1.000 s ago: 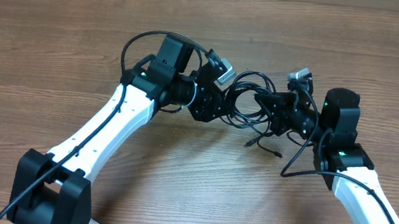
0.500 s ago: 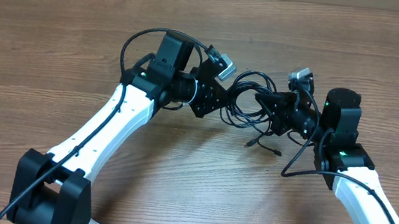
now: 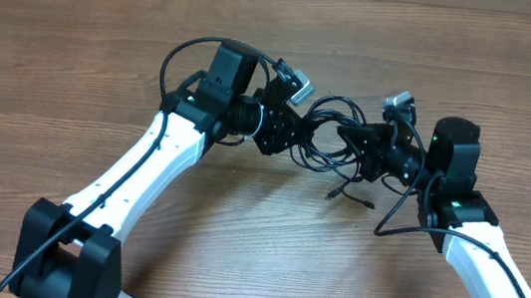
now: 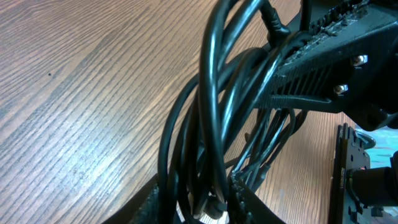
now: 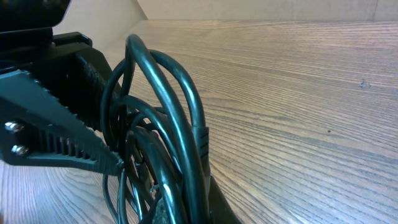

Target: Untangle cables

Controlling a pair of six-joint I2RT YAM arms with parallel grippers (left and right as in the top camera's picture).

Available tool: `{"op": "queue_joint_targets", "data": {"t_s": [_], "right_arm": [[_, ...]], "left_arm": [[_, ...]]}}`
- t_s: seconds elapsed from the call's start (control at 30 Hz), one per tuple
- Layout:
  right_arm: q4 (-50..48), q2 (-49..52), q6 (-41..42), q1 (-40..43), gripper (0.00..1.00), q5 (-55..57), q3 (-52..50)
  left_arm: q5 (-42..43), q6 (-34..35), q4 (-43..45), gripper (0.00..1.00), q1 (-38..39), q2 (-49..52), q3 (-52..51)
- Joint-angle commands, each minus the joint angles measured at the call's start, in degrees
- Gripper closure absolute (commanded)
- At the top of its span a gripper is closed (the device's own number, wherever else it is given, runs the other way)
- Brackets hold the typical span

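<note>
Black cables (image 5: pixel 186 106) arch up over a wood-grain table (image 5: pixel 298 93).
The loops rise from the bottom edge, where they run down between the dark fingers (image 5: pixel 217 210) of the right gripper (image 5: pixel 186 213), which is closed on them. From the left, the left gripper (image 5: pixel 115 140) reaches in; its ridged finger (image 5: pixel 62 146), with two screw heads, points its tip into the tangle, touching the strands.

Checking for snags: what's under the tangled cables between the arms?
Bare wooden table shows beneath the cables, two loose ends hanging above it. Directly under the knot is covered.
</note>
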State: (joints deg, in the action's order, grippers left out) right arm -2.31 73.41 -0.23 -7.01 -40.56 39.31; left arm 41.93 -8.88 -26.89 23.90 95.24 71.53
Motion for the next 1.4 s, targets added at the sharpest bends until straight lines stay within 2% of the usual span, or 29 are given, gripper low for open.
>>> {"op": "queue_joint_targets", "data": {"t_s": [0.0,0.33,0.5,0.53,0.6,0.7,0.77,1.27,1.3,1.37], "right_arm": [[-0.35,-0.63,-0.20,-0.07,0.96,-2.01,0.83],[-0.15,-0.63,-0.20,-0.07,0.96,-1.99,0.83],[-0.15,-0.63,-0.20,-0.07,0.96,-1.95,0.83],[-0.15,-0.63,-0.20,-0.07,0.92,-1.97,0.83],[-0.17,-0.63,-0.20,-0.07,0.75,-1.95,0.83],[-0.15,-0.63,-0.20,-0.07,0.23,-1.95,0.83],[-0.17,-0.63,-0.20,-0.04,0.00,-1.92,0.83],[-0.15,-0.63,0.24,-0.07,0.00,-2.21,0.83],[-0.15,-0.63,0.22,-0.07,0.01,-2.19,0.83],[-0.15,-0.63,-0.33,-0.04,0.12,-2.01,0.83]], "left_arm": [[1.16,0.46,0.59,0.74,0.17,-0.85,-0.13],[1.16,0.83,0.70,0.93,0.17,-0.85,-0.13],[1.16,0.83,0.66,0.96,0.17,-0.85,-0.13],[1.14,0.81,0.61,0.96,0.17,-0.85,-0.13],[1.14,0.81,0.61,0.96,0.15,-0.85,-0.13],[1.11,0.81,0.61,0.96,0.11,-0.85,-0.13],[0.96,0.81,0.61,0.96,0.11,-0.85,-0.13],[-2.01,0.83,0.24,0.96,0.11,-0.85,-0.13],[-1.88,0.81,0.17,0.96,0.11,-0.85,-0.13],[-1.25,0.81,0.17,0.96,0.11,-0.85,-0.13]]}}
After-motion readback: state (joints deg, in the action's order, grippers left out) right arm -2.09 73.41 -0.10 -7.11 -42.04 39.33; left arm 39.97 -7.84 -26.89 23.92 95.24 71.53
